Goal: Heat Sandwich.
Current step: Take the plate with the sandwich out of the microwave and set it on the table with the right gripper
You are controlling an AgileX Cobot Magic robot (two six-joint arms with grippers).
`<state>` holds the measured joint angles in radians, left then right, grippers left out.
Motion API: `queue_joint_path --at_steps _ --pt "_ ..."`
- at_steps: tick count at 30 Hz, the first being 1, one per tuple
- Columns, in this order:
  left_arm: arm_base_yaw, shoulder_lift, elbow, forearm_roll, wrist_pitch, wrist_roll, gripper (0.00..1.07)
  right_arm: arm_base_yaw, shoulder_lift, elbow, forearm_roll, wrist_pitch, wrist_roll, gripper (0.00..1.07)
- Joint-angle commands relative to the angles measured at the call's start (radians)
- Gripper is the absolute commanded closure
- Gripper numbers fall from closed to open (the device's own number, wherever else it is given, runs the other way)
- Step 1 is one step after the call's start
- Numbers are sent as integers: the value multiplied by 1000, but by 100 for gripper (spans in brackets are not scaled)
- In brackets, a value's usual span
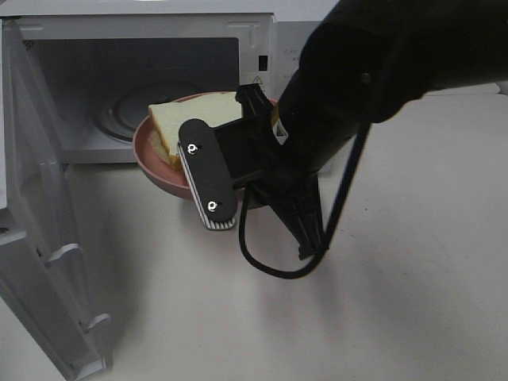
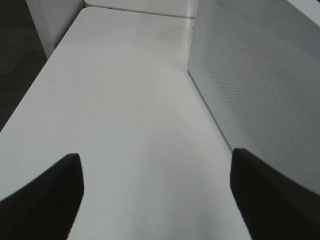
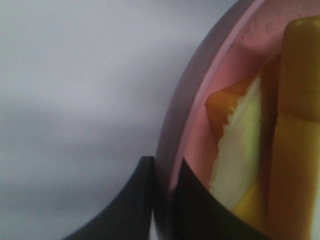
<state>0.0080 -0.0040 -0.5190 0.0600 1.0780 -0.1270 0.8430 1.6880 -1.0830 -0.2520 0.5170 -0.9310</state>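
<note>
Right wrist: fingers [image 3: 165, 200] pinched on plate [image 3: 175, 130] rim; left fingers [image 2: 45, 200] wide apart, empty.

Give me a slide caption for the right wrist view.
Right gripper jaws pinch the pink plate rim, sandwich resting inside.

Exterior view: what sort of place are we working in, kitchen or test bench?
Probably a test bench staged as a kitchen corner: a white microwave with its door open stands on a bare white table, and the only food is the sandwich on a pink plate.
</note>
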Motion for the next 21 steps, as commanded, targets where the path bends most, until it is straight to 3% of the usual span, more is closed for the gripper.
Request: queue_joint_path --at_steps 1,12,21 --pt "1 -17 2 -3 -6 0 30 -14 -73 63 -36 -36 28 107" --pt "1 -17 2 -3 -6 0 30 -14 -312 357 -86 -129 28 107" --pt "1 -17 2 -3 -6 0 30 -14 -432 461 -86 -61 75 107"
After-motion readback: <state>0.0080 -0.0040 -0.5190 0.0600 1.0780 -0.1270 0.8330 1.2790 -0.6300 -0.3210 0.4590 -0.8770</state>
